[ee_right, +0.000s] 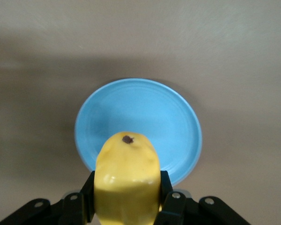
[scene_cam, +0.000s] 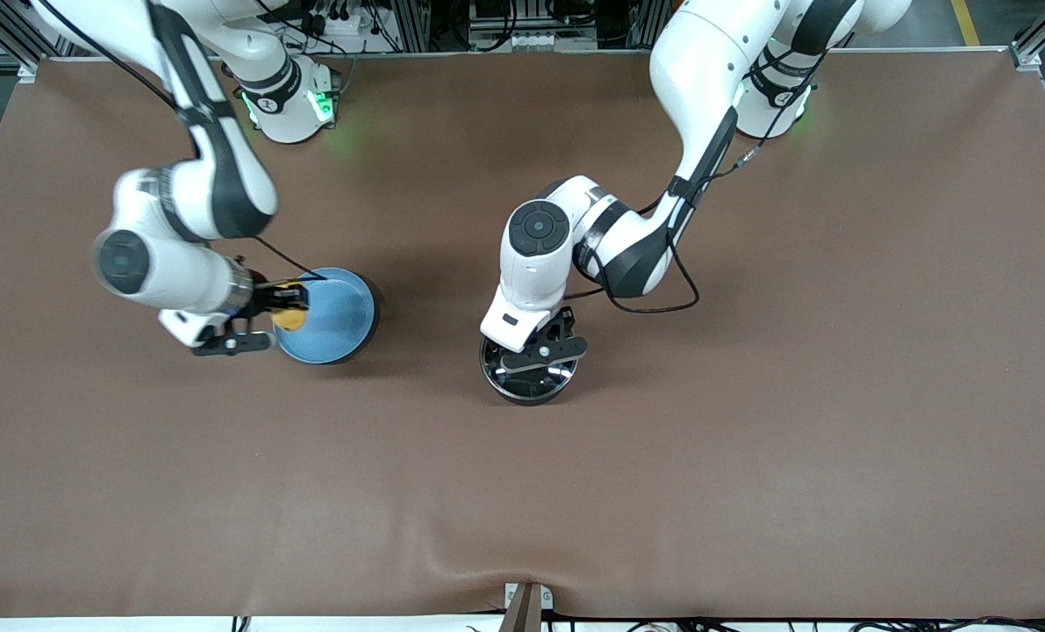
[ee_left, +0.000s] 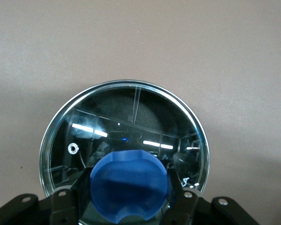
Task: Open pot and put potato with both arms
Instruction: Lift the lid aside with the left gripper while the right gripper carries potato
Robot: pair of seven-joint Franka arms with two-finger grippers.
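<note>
Right claw (scene_cam: 287,307): sits at the left of the front view, over the edge of the blue plate (scene_cam: 339,318), its fingers clamped on the potato (scene_cam: 290,309). In the right wrist view the potato (ee_right: 127,180) fills the gap between the fingers and hangs clear above the plate (ee_right: 178,117), not resting on it.
Potato's long axis: in the right wrist view it appears to run along the claw's own reach, with the dark-spotted end pointing out from the fingers.
Pot (scene_cam: 528,373): stands on the counter (scene_cam: 750,439) at the centre of the front view, well apart from the plate and toward the left arm's end of the counter from it. Its handle is hidden under the arm.
Left claw (scene_cam: 541,349): is right above the pot, fingers closed on the blue knob (ee_left: 129,187) of the glass lid (ee_left: 126,122). The lid looks seated on the rim; whether it is lifted at all I cannot tell.
Deciding relation: the pot lies sideways from the held potato, to the right across the front view, and its mouth is covered.
Judgement: the lid probably has to rise and clear aside before the right arm can carry the potato across and lower it in.
</note>
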